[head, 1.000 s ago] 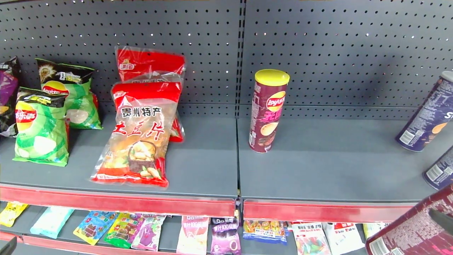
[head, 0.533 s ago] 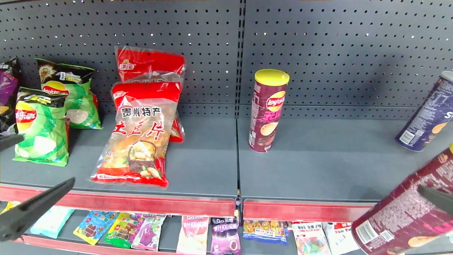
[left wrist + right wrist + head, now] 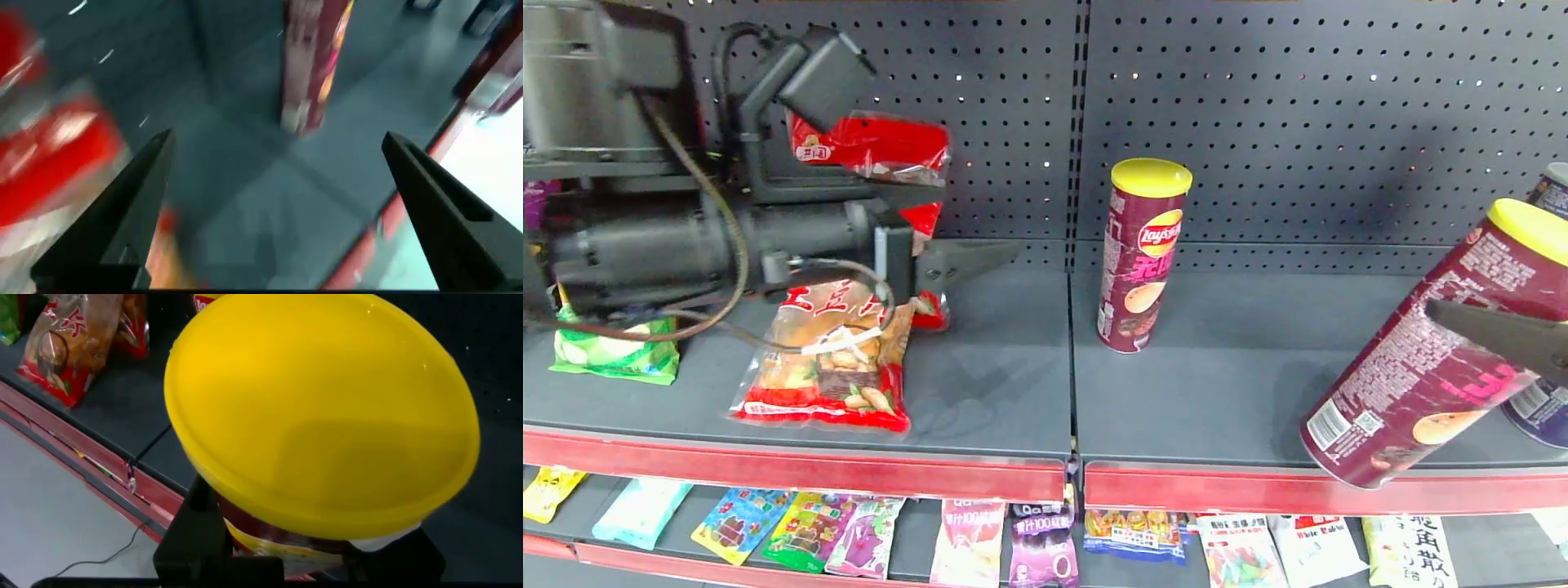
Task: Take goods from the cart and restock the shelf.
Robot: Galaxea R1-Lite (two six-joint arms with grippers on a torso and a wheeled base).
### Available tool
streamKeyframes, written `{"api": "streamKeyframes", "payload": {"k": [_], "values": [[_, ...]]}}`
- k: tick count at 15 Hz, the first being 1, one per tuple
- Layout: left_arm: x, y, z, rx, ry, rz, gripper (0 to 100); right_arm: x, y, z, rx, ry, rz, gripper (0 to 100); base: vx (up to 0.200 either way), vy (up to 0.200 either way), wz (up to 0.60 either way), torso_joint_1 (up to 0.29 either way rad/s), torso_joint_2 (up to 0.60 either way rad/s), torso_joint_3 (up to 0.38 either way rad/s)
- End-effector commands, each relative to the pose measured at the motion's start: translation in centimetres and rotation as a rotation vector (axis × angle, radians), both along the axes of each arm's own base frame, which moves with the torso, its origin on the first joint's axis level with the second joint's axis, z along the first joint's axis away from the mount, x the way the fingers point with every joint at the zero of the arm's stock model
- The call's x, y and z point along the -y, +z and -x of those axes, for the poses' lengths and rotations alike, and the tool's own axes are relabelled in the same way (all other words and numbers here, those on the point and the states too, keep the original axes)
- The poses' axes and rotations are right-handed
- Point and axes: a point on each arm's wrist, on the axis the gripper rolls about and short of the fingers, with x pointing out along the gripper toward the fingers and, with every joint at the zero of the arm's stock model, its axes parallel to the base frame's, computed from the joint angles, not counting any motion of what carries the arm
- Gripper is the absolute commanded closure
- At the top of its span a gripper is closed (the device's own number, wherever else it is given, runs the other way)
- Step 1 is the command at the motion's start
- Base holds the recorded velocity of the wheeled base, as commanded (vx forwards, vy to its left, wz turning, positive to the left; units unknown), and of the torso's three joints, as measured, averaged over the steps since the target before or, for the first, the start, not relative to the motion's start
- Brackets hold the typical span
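One maroon chip can (image 3: 1429, 351) with a yellow lid (image 3: 323, 408) is pinched across its upper body in your right gripper (image 3: 1458, 327). It is held off the vertical, lid up and tipped toward the right, base low at the red front lip of the shelf (image 3: 1241, 400), right bay. Whether the base touches the lip, you cannot tell.

Risks, as judged from here:
- Let go at this tilt and the can likely topples, then rolls off the front edge. Stand it upright first.
- Blue cans (image 3: 1539, 404) stand just beside it on the far right. A swing that way would knock them.
- A matching can (image 3: 1141, 257) stands upright farther in, well apart. Set yours short of it.

Left arm: stretched level across the left bay, above the red bag of potato slices (image 3: 833, 359). Left gripper (image 3: 275, 139) has its fingers spread wide, holding nothing, aimed toward the standing can. The cable loop hangs close to the bag; a drop in height could snag or drag it forward.
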Motion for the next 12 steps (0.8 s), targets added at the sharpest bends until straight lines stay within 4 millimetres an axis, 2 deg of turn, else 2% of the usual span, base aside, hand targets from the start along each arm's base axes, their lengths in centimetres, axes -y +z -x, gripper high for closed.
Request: {"api": "streamKeyframes", "payload": {"k": [1, 2, 4, 7, 10, 12], "values": [[4.3, -2.2, -3.7, -0.064, -0.067, -0.01, 0, -0.2, -0.3, -0.5, -0.021, 0.0, 0.007, 100, 0.0, 0.0, 0.0, 0.0, 0.0, 0.0], [5.7, -2.2, -4.6, -0.071, -0.092, 0.008, 0, -0.2, -0.4, -0.5, -0.025, -0.002, 0.009, 100, 0.0, 0.0, 0.0, 0.0, 0.0, 0.0], [6.8, -2.1, -5.5, -0.06, -0.105, 0.015, 0, -0.2, -0.5, -0.6, -0.028, -0.002, 0.01, 100, 0.0, 0.0, 0.0, 0.0, 0.0, 0.0], [7.4, -2.3, -6.1, -0.056, -0.11, 0.014, 0, -0.2, -0.5, -0.6, -0.028, -0.004, 0.01, 100, 0.0, 0.0, 0.0, 0.0, 0.0, 0.0], [8.8, -2.7, -6.6, -0.054, -0.131, 0.011, 0, -0.2, -0.6, -0.6, -0.032, -0.005, 0.011, 100, 0.0, 0.0, 0.0, 0.0, 0.0, 0.0], [9.9, -2.8, -7.5, -0.039, -0.131, 0.016, 0, 0.0, -0.5, -0.7, -0.031, -0.017, 0.01, 100, 0.0, 0.0, 0.0, 0.0, 0.0, 0.0]]}}
